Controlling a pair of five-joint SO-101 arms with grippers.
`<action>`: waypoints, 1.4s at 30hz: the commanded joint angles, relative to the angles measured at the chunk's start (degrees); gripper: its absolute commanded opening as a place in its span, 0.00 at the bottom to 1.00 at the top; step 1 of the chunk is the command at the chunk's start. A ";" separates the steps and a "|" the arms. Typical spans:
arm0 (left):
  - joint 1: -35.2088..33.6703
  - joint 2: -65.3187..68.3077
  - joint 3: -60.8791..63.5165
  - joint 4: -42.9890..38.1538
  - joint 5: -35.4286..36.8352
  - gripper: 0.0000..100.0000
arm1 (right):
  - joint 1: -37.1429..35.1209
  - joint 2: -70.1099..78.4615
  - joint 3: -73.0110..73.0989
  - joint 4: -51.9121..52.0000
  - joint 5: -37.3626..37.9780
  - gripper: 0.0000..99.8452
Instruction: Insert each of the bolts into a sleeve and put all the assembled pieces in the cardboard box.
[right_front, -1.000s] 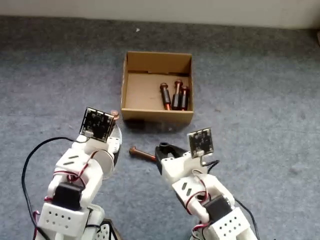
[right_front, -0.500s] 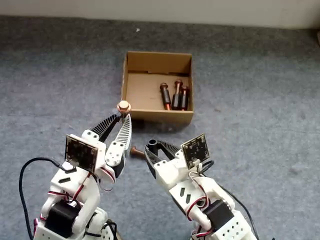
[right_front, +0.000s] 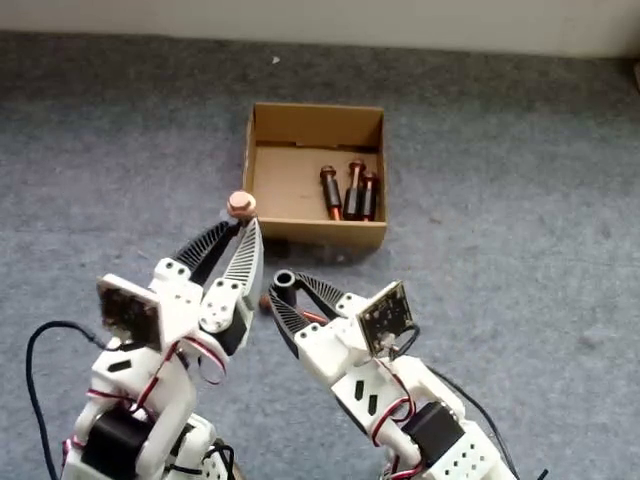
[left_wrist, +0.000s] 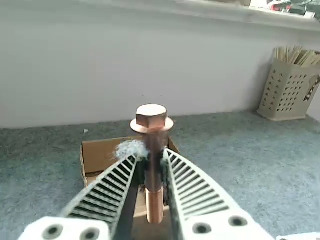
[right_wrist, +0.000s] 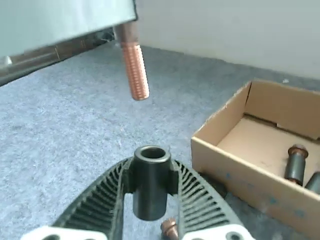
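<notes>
Left gripper (right_front: 240, 226) pinching bolt (right_front: 240, 204) by shank, head up, just off box's 7 o'clock corner. Right gripper (right_front: 284, 290) clamped on black sleeve (right_front: 284, 279), open end up, at 4 o'clock from held bolt, not touching it. Loose bolt (right_front: 266, 301) on carpet (right_front: 520, 200) beneath right gripper, partly hidden. Cardboard box (right_front: 315, 232) at 12 o'clock of both grippers; three assembled pieces (right_front: 348, 192) inside, toward its 4 o'clock corner.

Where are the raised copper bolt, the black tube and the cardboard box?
Copper-coloured metal bolt (left_wrist: 151, 117), left wrist view, on its hexagonal head.
Black cylindrical sleeve (right_wrist: 150, 192), right wrist view, on its side wall.
Brown cardboard box (right_front: 330, 233), high view, on its front wall.
</notes>
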 joint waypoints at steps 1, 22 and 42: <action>2.51 -0.04 -6.64 -0.97 0.44 0.01 | -0.57 -1.71 7.96 -5.76 3.08 0.00; 6.46 -0.48 -3.65 5.80 -2.37 0.01 | -0.40 -1.71 7.96 -6.11 3.34 0.00; 9.19 -0.48 -0.48 5.98 -2.46 0.01 | -0.48 -1.71 7.96 -5.93 3.43 0.00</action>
